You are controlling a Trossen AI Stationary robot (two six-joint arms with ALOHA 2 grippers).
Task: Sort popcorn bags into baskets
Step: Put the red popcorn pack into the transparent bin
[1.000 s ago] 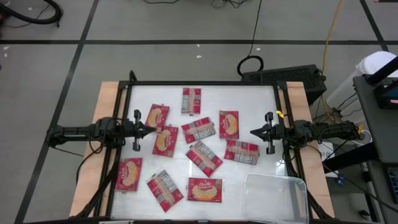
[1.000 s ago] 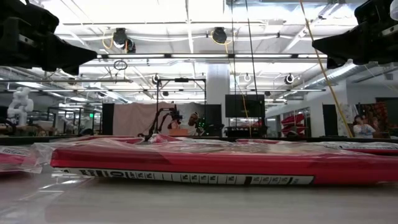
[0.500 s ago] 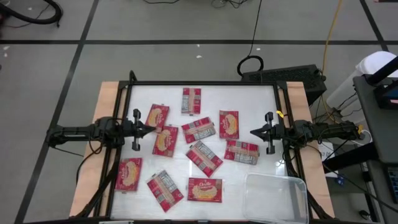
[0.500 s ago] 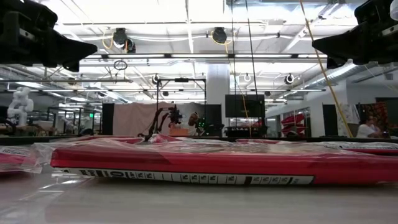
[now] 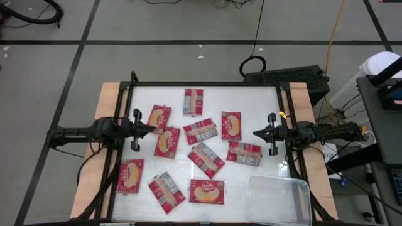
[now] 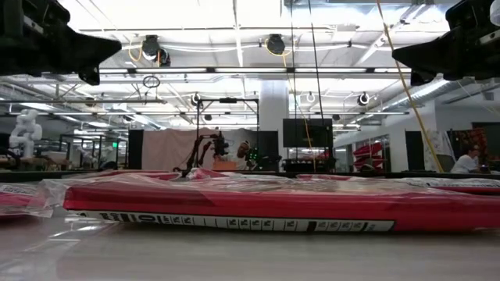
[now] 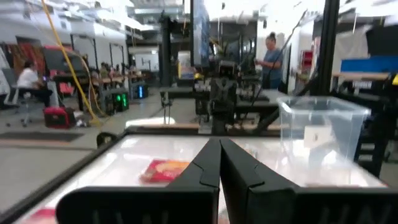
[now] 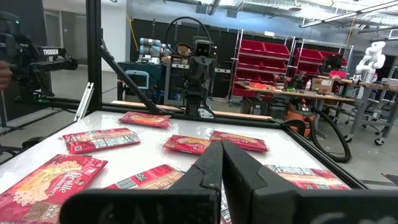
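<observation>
From my low camera I mostly get the edge of one popcorn bag (image 6: 234,207) lying flat across the view, so the rest of the table is hidden behind it. From above, ten red packets lie scattered flat over the white table (image 5: 251,100), long axes pointing every which way, and the clear bin (image 5: 278,199) sits at the near right corner, partly cut off. My left gripper (image 5: 148,130) hovers with fingers pinched together and empty at the left edge by a packet, and my right gripper (image 5: 255,133) is likewise closed on nothing at the right edge.
</observation>
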